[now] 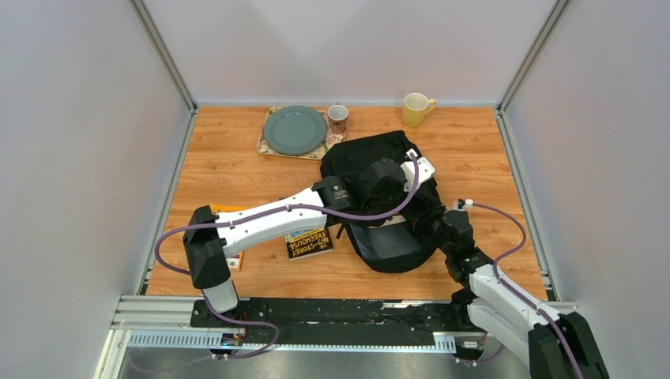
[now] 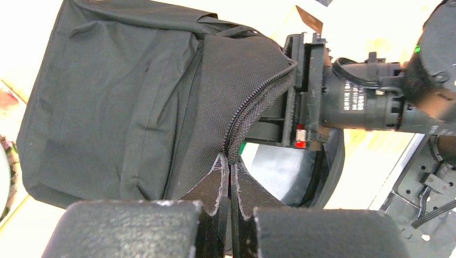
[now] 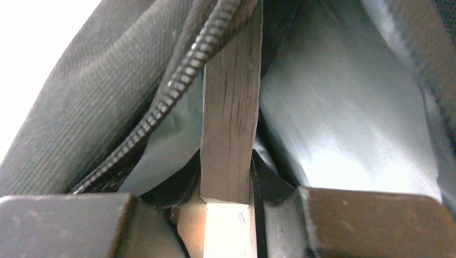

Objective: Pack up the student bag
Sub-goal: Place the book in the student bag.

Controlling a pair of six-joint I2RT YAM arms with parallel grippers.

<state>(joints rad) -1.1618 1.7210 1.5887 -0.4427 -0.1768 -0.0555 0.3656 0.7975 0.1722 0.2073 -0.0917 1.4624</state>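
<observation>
The student bag (image 1: 371,162) is a large black backpack lying mid-table; it also shows in the left wrist view (image 2: 118,102). My left gripper (image 2: 230,167) is shut on the bag's zipper edge (image 2: 253,105) and holds the flap up from the opening. My right gripper (image 3: 228,188) is shut on a thin flat tan object (image 3: 230,118), which reaches into the grey-lined bag opening (image 3: 344,123). In the top view the right gripper (image 1: 433,223) is at the bag's right side. It also shows in the left wrist view (image 2: 304,91), at the mouth of the bag.
A dark book (image 1: 308,242) lies left of the bag, and an orange book (image 1: 229,209) lies under the left arm. A green plate (image 1: 294,129) on a placemat, a small cup (image 1: 338,118) and a yellow mug (image 1: 416,109) stand at the back.
</observation>
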